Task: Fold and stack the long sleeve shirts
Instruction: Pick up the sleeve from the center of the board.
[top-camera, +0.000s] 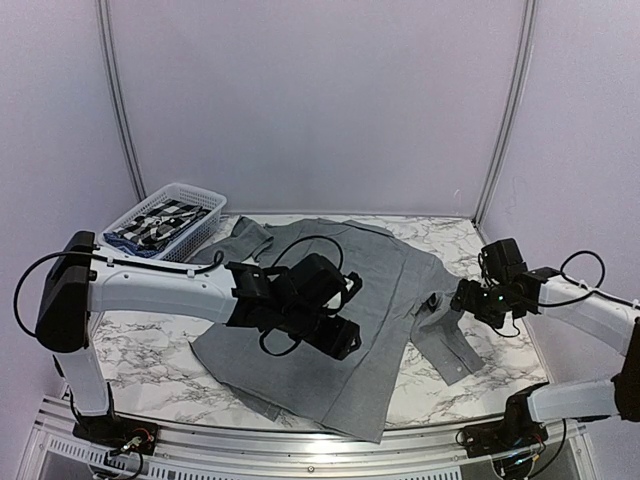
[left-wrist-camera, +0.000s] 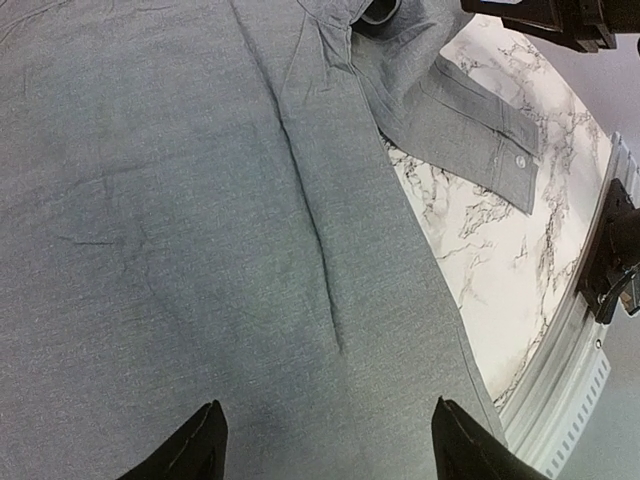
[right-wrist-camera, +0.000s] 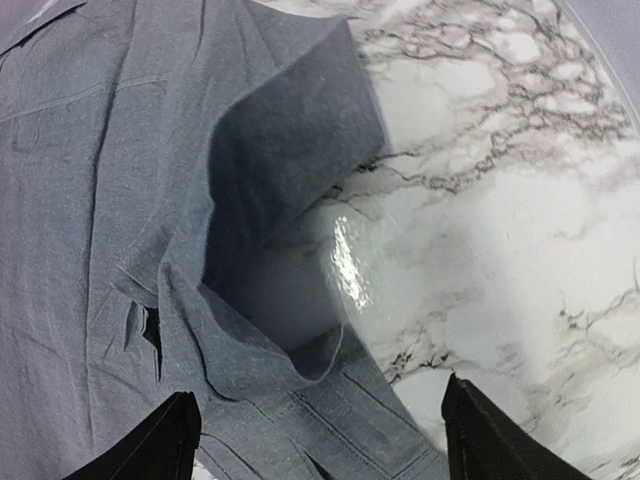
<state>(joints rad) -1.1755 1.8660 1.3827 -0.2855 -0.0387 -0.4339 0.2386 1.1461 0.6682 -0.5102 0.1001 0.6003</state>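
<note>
A marble table (top-camera: 480, 240) is largely covered by one grey shirt (top-camera: 385, 330), spread out nearly flat, collar toward the far side and hem toward the near edge. At the far left corner a white basket (top-camera: 195, 195) is set just beside the shirt, and checked cloth (top-camera: 160, 222) is seen in it. Whether that is another shirt cannot be told.

The left gripper (left-wrist-camera: 325, 430) is held over the middle of the shirt, fingers wide apart and nothing between them. The right gripper (right-wrist-camera: 320, 420) is poised above the right sleeve (top-camera: 440, 320) near the shoulder, also spread wide, with no cloth pinched. There the fabric is humped up in a loose fold. The sleeve is laid outward across the marble, ending in its cuff (left-wrist-camera: 505, 160), on which a small button (left-wrist-camera: 519, 161) is seen.

The task is judged to be at an early stage. No neat fold of the body can be made out, the right sleeve is not brought in, and no stack is seen on the table. Folding the sleeves, folding the body and stacking are all judged to be left.
</note>
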